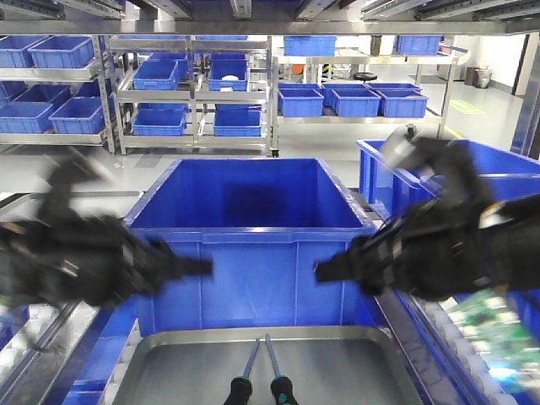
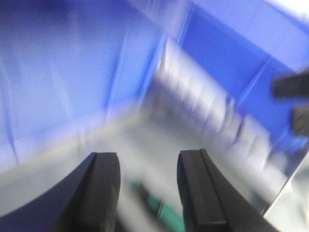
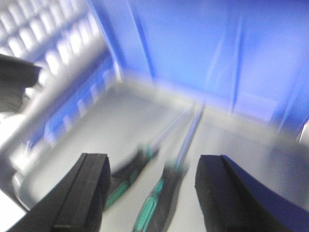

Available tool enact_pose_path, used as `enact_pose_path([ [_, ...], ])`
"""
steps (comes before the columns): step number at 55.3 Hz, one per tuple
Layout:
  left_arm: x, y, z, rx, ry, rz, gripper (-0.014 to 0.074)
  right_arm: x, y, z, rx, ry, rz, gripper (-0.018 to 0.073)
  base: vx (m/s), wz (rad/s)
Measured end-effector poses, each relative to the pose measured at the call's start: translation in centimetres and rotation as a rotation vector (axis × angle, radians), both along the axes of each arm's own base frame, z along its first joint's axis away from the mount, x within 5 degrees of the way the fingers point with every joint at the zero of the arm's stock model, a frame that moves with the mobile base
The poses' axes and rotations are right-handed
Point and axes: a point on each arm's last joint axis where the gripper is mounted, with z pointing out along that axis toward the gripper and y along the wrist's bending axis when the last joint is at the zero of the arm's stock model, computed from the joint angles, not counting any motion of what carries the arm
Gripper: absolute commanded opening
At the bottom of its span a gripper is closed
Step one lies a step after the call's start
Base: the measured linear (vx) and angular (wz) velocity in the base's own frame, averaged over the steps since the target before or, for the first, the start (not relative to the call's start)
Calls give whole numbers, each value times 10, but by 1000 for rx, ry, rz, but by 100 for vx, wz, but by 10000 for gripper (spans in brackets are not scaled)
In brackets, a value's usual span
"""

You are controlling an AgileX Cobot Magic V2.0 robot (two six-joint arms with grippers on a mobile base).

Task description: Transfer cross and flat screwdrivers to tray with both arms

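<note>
Exterior front-facing: both arms motion-blurred, raised above the tray (image 1: 169,363). Left gripper (image 1: 198,267) at 9 o'clock, right gripper (image 1: 327,270) at 3 o'clock, tips aimed at each other across the front wall of the big blue bin (image 1: 249,245); jaw gap unreadable here. Two screwdrivers (image 1: 261,371) lying in the tray at 6 o'clock, side by side, handles toward the camera, shafts running toward 12 o'clock and nearly meeting at the tips. Green circuit board (image 1: 485,316) on the right arm at 4 o'clock. Shelving with more blue bins (image 1: 181,76) at 12 o'clock.

Left wrist-mounted: heavy blur. Left gripper (image 2: 147,186) spread open, nothing between the fingers (image 2: 104,188). Green-and-black handle (image 2: 161,208) on the tray floor at 6 o'clock, below the gap. Right gripper tip (image 2: 292,94) at 3 o'clock.

Right wrist-mounted: blurred. Right gripper (image 3: 154,193) wide open, holding nothing. Both screwdrivers (image 3: 159,174) flat on the tray (image 3: 96,130) between the fingers' lines, handles at 6 o'clock, shafts toward 12–1 o'clock, untouched
</note>
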Motion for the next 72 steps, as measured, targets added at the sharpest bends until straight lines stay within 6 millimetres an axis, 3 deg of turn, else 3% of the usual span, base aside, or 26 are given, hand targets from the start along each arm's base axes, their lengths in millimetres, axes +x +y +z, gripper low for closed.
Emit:
enact_pose_path([
  [13, -27, 12, 29, -45, -107, 10, 420, -26, -10, 25, 31, -92, -1, 475, 0, 0],
  [31, -29, 13, 31, -44, -115, 9, 415, -31, -12, 28, 34, -105, -1, 475, 0, 0],
  [39, -42, 27, 24, 26, -196, 70, 299, -31, -12, 28, 33, -106, -1, 475, 0, 0],
  [46, -72, 54, -4, 76, -300, 202, 122, -31, -12, 28, 33, -106, -1, 475, 0, 0],
  [51, -96, 74, -42, 113, -377, 295, 0, -31, -12, 28, 33, -106, -1, 475, 0, 0],
  [61, -142, 113, -112, 122, -442, 475, -7, -31, -12, 28, 32, -104, 0, 475, 0, 0],
  [72, -176, 134, -173, 145, -495, 645, -7, -31, -12, 28, 32, -104, 0, 475, 0, 0],
])
